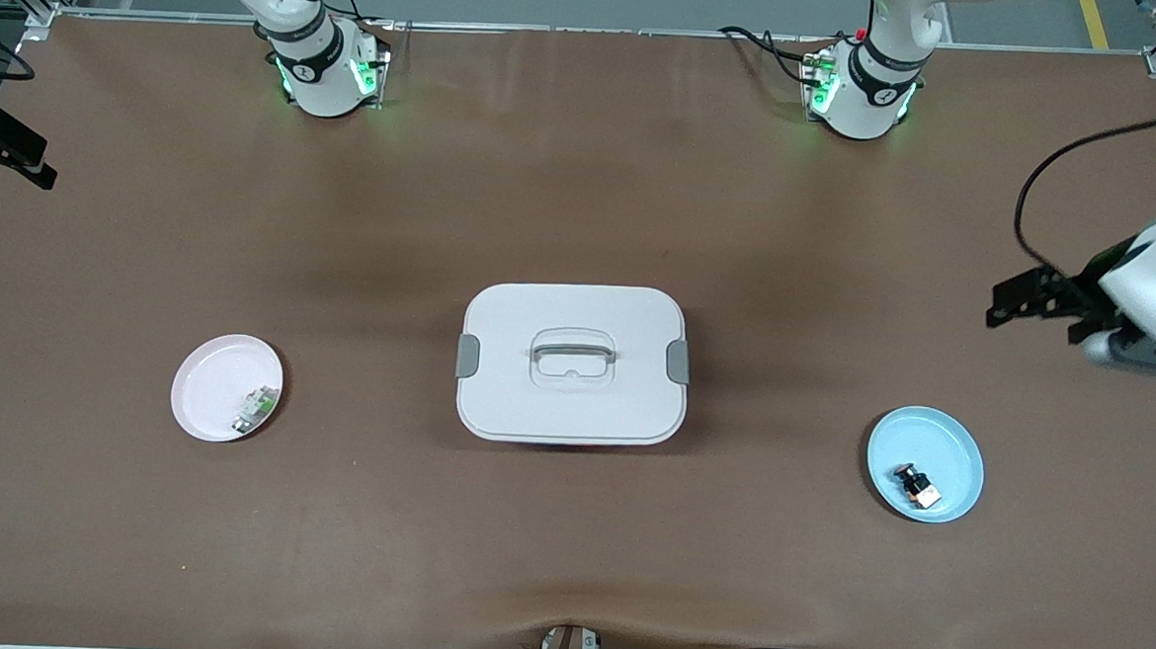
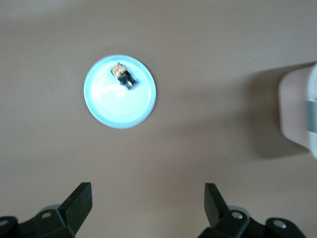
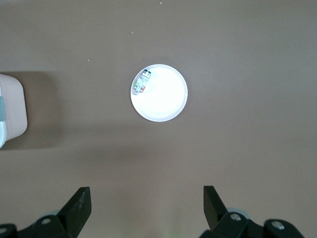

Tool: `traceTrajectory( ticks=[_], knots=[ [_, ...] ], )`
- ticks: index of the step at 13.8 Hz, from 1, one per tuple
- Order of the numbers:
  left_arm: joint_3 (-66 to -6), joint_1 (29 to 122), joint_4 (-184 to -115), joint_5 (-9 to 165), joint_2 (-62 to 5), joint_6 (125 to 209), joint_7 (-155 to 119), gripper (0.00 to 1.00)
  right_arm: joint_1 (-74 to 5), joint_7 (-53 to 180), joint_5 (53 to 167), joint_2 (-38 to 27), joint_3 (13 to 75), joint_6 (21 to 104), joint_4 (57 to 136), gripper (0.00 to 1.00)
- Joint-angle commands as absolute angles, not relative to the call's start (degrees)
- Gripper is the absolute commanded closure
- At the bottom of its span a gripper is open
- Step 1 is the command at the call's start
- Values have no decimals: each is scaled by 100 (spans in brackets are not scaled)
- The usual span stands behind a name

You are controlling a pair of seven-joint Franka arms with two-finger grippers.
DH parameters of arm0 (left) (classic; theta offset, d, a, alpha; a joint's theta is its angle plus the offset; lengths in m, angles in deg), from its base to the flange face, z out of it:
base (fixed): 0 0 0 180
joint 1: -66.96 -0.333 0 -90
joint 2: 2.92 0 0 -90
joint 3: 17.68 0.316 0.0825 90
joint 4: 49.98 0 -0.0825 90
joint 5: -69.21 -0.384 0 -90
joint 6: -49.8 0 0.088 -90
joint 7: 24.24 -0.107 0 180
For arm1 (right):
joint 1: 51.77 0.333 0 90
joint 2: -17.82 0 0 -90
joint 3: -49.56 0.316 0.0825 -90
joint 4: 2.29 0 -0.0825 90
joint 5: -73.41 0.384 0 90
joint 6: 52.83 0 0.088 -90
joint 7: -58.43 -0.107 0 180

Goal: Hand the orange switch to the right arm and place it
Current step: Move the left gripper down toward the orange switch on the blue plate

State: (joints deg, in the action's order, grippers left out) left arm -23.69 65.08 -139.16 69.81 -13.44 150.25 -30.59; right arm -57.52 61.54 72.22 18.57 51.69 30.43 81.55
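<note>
**Switch on blue plate, both grippers empty**

Front view: the orange switch (image 1: 917, 484) lies on the blue plate (image 1: 957, 453) at the left arm's end of the table — no readable label. The left gripper (image 1: 1020, 298) hangs above the table, spread wide.

Left wrist view: fingers (image 2: 79, 201) parted, nothing held.

Right wrist view: the right gripper (image 3: 146, 206) gapes over bare table near the pink plate (image 3: 168, 99) — empty.

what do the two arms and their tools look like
Both arms are white and rounded, with dark bands at the joints and green lights glowing at their bases. Black cables run along them. The left tool is black and angular on a silvery-white wrist. The right tool has the same black wedge-shaped fingers.
</note>
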Motion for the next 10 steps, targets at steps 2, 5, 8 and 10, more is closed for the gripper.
traceTrajectory(
  ticks=[2, 5, 8, 10],
  knots=[
    [-2419, 6722, -14505, 6657, -1663, 16331, -3231, 0, -5828, 6115, 7245, 1870, 5255, 2970, 8120, 0],
    [-2410, 6714, -14841, 6666, -1970, 17203, -3995, 0, -5819, 6106, 7245, 1862, 5255, 3005, 8120, 0],
    [-2419, 6608, -14833, 6735, -2339, 17608, -4890, 0, -5837, 6106, 7245, 1853, 5255, 3032, 8120, 0],
    [-2410, 6564, -14789, 6745, -2602, 17898, -5418, 0, -5828, 6098, 7245, 1853, 5255, 3040, 8120, 0]
  ],
)
